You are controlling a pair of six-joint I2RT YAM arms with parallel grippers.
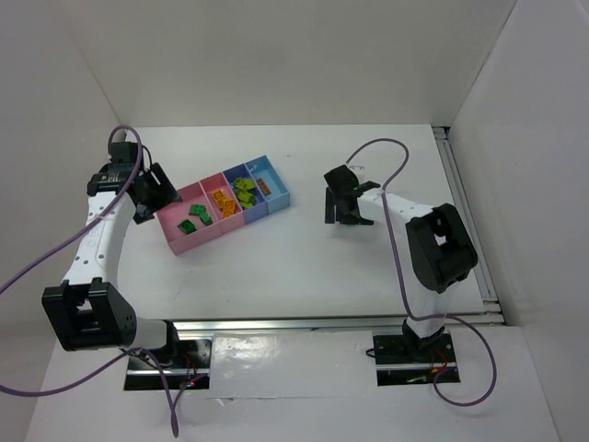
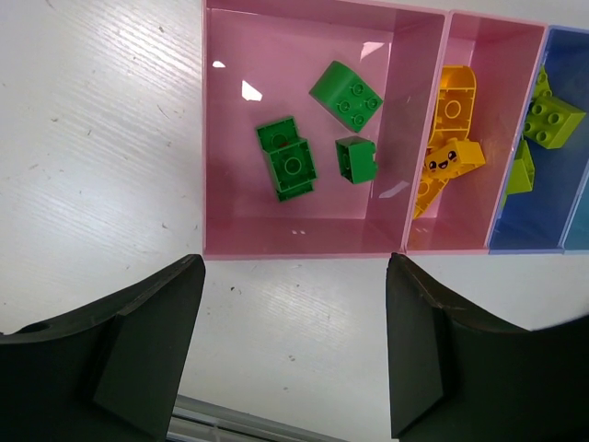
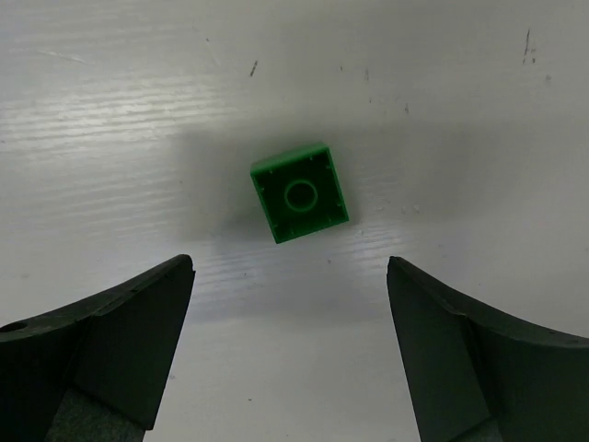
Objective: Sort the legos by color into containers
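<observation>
While the right gripper (image 3: 290,276) hangs spread wide and empty over the dark green brick (image 3: 299,191) lying skewed at mid-frame on the white table (image 3: 92,92), and the left gripper (image 2: 294,272) gapes empty too, closing may catch the brick's corners and spin it free.

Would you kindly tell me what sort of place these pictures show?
Most likely a robotics lab test cell, not a home: a white table boxed in by plain white panels, a left arm and right arm mounted at its near edge, and toy bricks in sorting bins as props.
</observation>
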